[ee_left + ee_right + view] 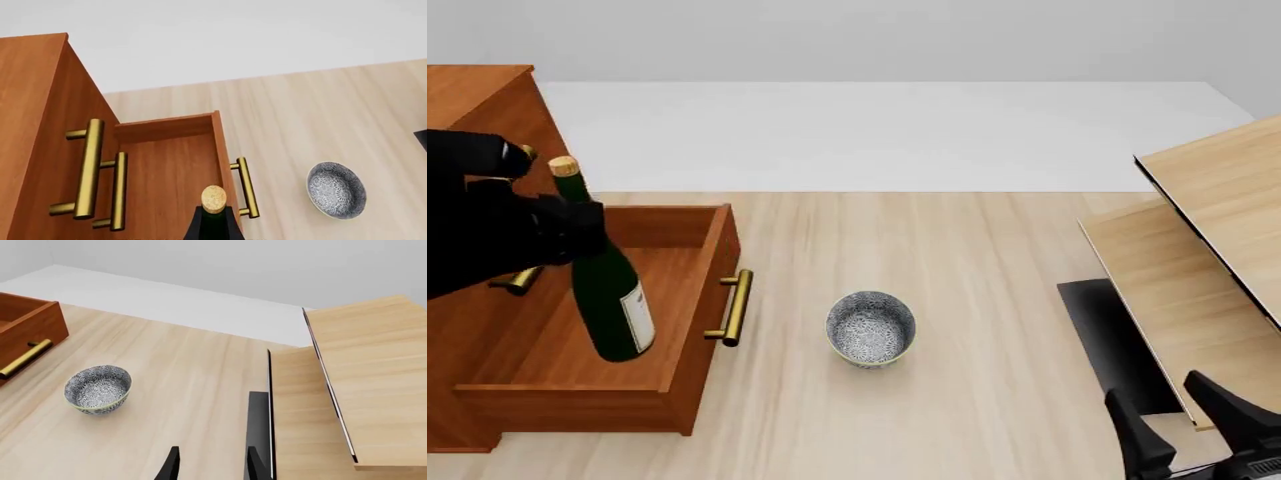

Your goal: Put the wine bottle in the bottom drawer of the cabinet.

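A dark green wine bottle (pixel 611 290), tilted with its cork up, hangs over the open bottom drawer (pixel 587 385) of the wooden cabinet (pixel 474 95), held at the neck by the left gripper (pixel 561 230). On the bench (pixel 988 290) just beside the drawer sits a speckled bowl (pixel 870 328). The right gripper (pixel 1188 425) is empty, fingers apart, low at the right.

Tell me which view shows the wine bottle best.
The front view: the whole wine bottle shows, tilted above the open bottom drawer, held by the left pincer. The left wrist view catches only its cork and neck; the right wrist view misses it.
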You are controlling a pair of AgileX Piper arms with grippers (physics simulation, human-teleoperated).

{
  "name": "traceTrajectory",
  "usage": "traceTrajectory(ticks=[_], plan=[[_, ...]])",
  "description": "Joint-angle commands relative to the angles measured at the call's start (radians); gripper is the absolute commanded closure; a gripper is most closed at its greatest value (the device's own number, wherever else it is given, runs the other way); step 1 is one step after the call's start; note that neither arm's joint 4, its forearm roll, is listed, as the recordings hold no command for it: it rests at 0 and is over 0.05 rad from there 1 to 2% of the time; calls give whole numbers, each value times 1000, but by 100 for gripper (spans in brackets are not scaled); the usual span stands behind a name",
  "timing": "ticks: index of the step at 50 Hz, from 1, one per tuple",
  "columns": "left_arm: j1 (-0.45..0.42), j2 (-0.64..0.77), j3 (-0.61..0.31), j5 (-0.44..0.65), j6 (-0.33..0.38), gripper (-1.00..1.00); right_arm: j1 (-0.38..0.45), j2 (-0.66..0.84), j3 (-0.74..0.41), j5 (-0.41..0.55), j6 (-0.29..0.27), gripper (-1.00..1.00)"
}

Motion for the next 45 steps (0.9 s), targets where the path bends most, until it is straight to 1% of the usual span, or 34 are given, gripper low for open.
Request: traceTrajectory(ticks=[1, 2, 3, 4, 6, 7, 8, 10, 16, 22, 26, 27, 28, 30, 31, 32, 34, 35, 37, 41, 43, 44, 45], plan=[[0, -3, 19, -22, 1, 100, 1, 2, 0, 0, -1, -100], [3, -1, 19, -23, 0, 100, 1, 3, 0, -2, 0, -100], [5, -2, 26, -30, 13, 100, 2, 4, 0, -3, -1, -100], [4, 0, 25, -29, -6, 100, 2, 4, 0, -3, -1, -100], [9, -3, 29, -35, 13, 100, 3, 3, 0, -1, -2, -100], [7, 0, 29, -31, 0, 100, 3, 3, 0, -1, -1, -100], [7, -4, 33, -32, 14, 100, 3, 3, 0, -1, -2, -100], [3, -4, 35, -33, 4, 100, 4, 3, 0, 0, -3, -100], [3, -3, 36, -33, 5, 100, 4, -6, 0, 6, 0, -100], [27, 24, 4, -24, 24, 100, 4, -6, 0, 6, 0, -100], [12, 58, -8, -19, -17, 100, 5, -1, 0, 2, -1, -100], [32, 62, -8, -25, -7, 100, 4, -7, 0, 8, -3, -100], [30, 72, -5, -28, 0, 100, 6, -7, 0, 8, -1, -100], [22, 82, -2, -28, -30, 100, 3, 0, 0, 1, -2, -100], [24, 79, 1, -35, -19, 100, 4, -4, 0, 4, -1, -100], [15, 90, 11, -36, -38, 100, 3, -5, 0, 7, -2, -100], [20, 89, 22, -46, -34, 100, 4, -2, 0, 4, -1, -100], [-2, 99, 30, -48, -52, 100, 4, 1, 0, 1, -2, -100], [2, 100, 35, -54, -54, 100, 4, 1, 0, 1, -1, -100], [-24, 113, 44, -57, -62, 100, 3, -3, 0, 4, -2, -100], [-8, 115, 47, -62, -53, 100, 3, -6, 0, 8, -3, -100], [-13, 115, 48, -63, -51, 100, 2, -6, 0, 8, -3, -100], [-18, 116, 50, -63, -63, 100, 4, -8, 0, 9, -2, -100]])
